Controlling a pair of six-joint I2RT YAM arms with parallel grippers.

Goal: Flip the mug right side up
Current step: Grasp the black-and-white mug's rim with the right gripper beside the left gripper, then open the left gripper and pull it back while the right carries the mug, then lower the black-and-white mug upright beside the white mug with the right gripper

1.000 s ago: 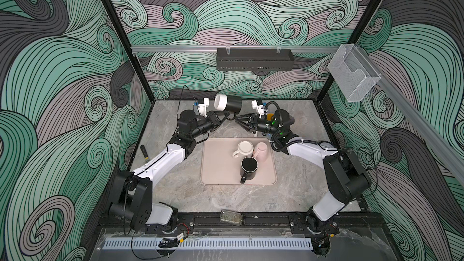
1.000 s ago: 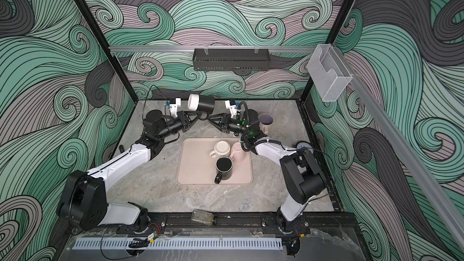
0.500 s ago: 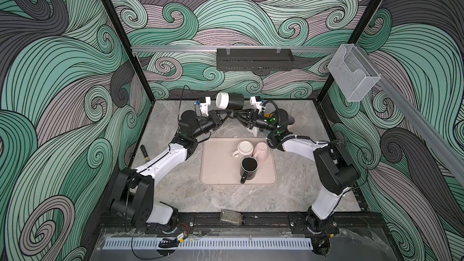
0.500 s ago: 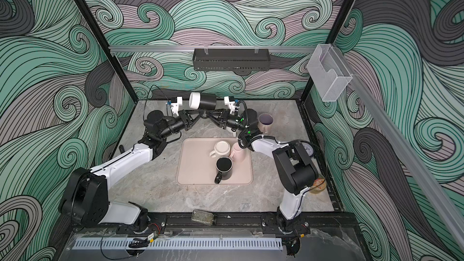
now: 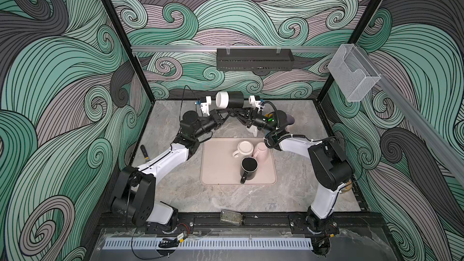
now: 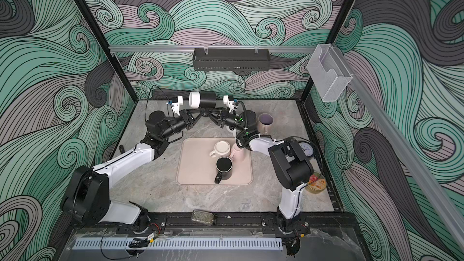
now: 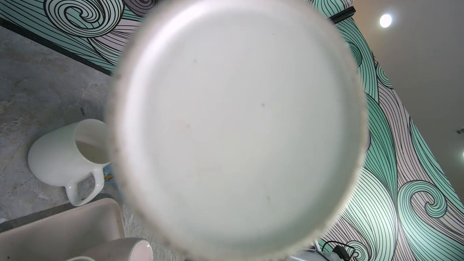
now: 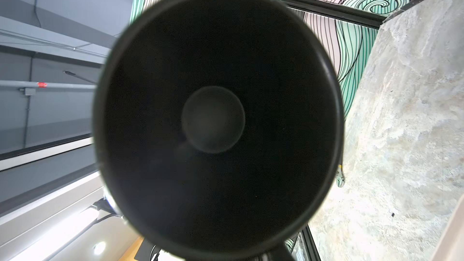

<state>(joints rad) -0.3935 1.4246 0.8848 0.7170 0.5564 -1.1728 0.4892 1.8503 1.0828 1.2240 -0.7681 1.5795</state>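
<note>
Mid-air handover of the mug, lying on its side.
Beyond the tray (image 5: 216, 169), at far centre, the mug (image 5: 232, 99) hangs sideways, white base to the left. The left gripper (image 5: 229, 112) is clamped on it from the side. Whether the right gripper (image 5: 239, 114) grips it cannot be told. Best to make sure of the right's hold before the left lets go, then turn the mouth up.

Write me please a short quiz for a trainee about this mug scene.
1. True or false: the lifted black mug lies sideways in the air.
2. How many mugs are on the beige mat?
3. The lifted mug's white base fills which view? A) left wrist B) right wrist C) neither
Key: 1 true; 2 three: white mug, pink mug, upright black mug; 3 A.
</note>
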